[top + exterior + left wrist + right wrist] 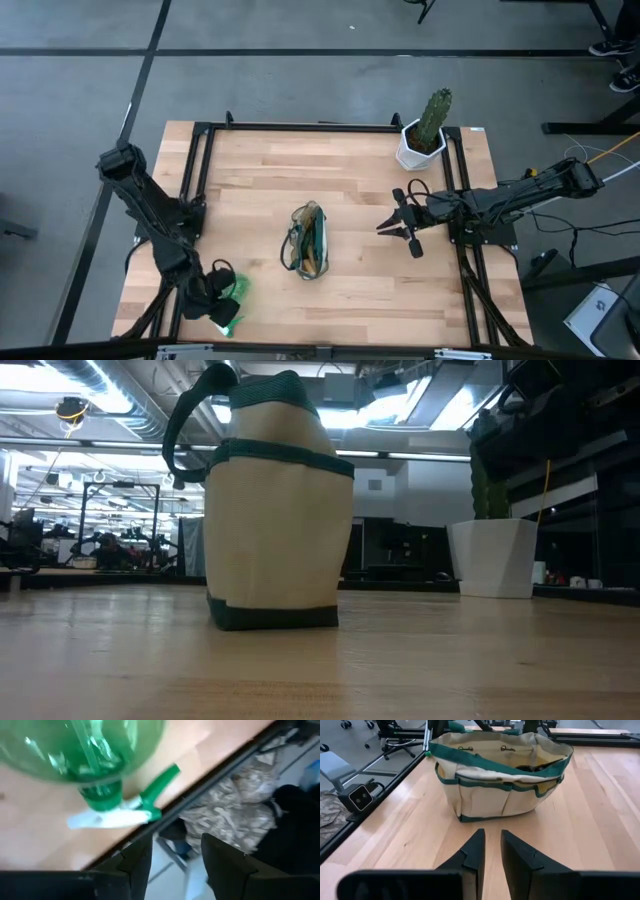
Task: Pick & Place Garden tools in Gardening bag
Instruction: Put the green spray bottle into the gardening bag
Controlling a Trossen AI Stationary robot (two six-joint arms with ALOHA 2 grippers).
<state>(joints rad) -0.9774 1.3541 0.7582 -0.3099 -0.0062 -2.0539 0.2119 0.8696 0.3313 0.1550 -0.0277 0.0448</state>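
The left gripper (pixel 222 300) was down at the near left corner of the table (pixel 260 180), right over the translucent green spray bottle (pixel 232 300). From the left wrist cam its two fingers (pixel 135 862) were spread apart with nothing between them, and the bottle (pixel 95 750) sat just ahead of them, lying on the wood with its green trigger and white nozzle pointing toward the table edge. So not gripped, as far as I could see.

The right gripper (pixel 400 228) hung over the right side of the table, pointed at the gardening bag (pixel 308 242). Its fingers (pixel 476 851) were nearly together, only a thin gap, and empty.

The bag (pixel 500 775) stood upright near the middle of the table, well apart from both grippers. There was something dark inside it, but I couldn't tell which tool. In the low view the bag (pixel 275 510) filled the middle with a green handle looping up.

The cactus (pixel 434 115) in its white pot (pixel 418 150) sat at the far right corner.
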